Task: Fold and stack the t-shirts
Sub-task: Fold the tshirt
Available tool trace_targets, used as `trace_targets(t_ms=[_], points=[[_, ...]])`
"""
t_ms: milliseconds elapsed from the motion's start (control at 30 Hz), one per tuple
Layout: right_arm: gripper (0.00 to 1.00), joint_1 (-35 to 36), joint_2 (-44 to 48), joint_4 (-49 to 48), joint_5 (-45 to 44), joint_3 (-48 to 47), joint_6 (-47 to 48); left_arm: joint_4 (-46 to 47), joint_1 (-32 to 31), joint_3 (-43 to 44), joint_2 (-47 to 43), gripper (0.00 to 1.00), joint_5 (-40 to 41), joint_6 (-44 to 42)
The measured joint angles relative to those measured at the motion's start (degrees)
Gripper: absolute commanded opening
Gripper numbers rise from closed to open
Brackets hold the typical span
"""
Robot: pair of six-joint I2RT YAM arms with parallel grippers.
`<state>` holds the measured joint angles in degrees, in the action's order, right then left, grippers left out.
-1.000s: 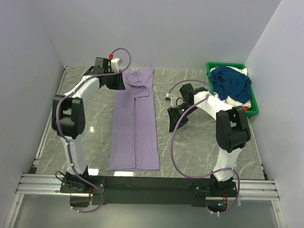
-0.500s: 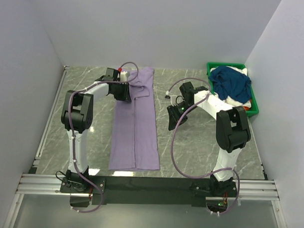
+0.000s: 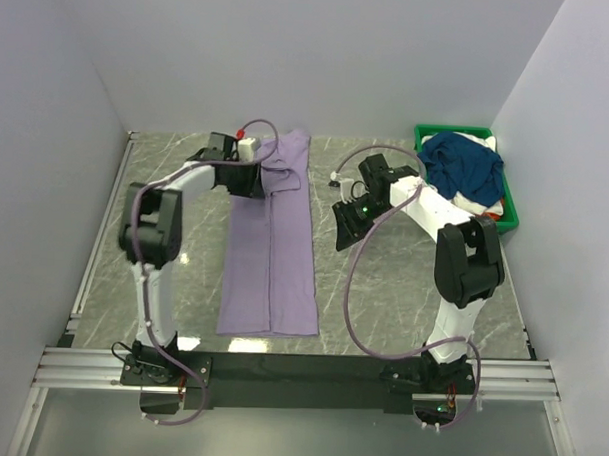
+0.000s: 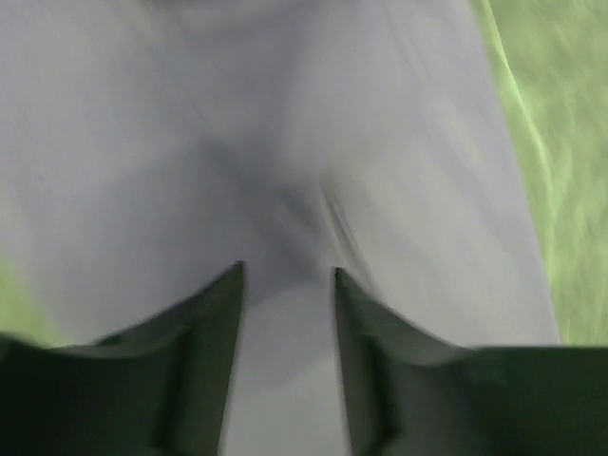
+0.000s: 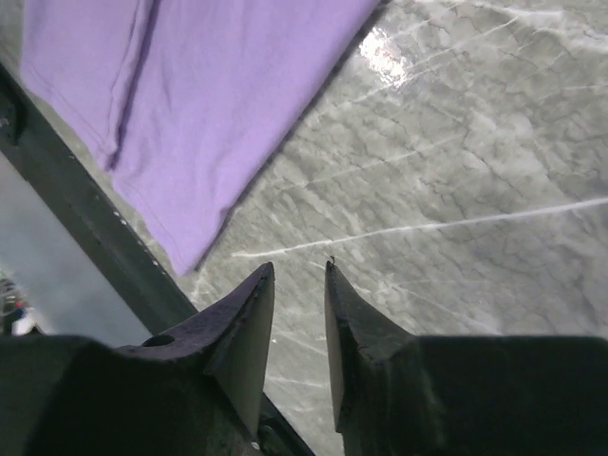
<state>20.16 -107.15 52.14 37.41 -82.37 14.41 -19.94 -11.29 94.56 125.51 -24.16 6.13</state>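
Since one second ago, the left arm has moved inward onto the cloth. Now the left fingers stand spread, low over the far end of the lavender t-shirt, and I see nothing pinched. The right fingers are slightly apart and empty above the bare counter, beside the shirt's right edge. The shirt lies long from far to near, so I judge the left arm is nearer for the next fold.
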Motion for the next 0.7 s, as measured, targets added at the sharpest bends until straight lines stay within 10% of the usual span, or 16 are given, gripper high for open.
trace_targets(t_ms=[233,433,700], points=[[0.49,10.32,16.31,-3.87,-9.60,9.16,4.28,0.70,4.52,-25.29,-39.21,0.78,-6.56,-14.80],[0.53,25.18,35.56,-6.93,-17.35,22.12,12.09,-5.42,7.87,-38.27,-71.69,0.70,-11.41,-36.81],[0.52,37.68,34.64,-13.31,-25.44,30.05,16.85,-33.94,7.56,-61.92,-89.15,0.63,-16.33,-68.87]])
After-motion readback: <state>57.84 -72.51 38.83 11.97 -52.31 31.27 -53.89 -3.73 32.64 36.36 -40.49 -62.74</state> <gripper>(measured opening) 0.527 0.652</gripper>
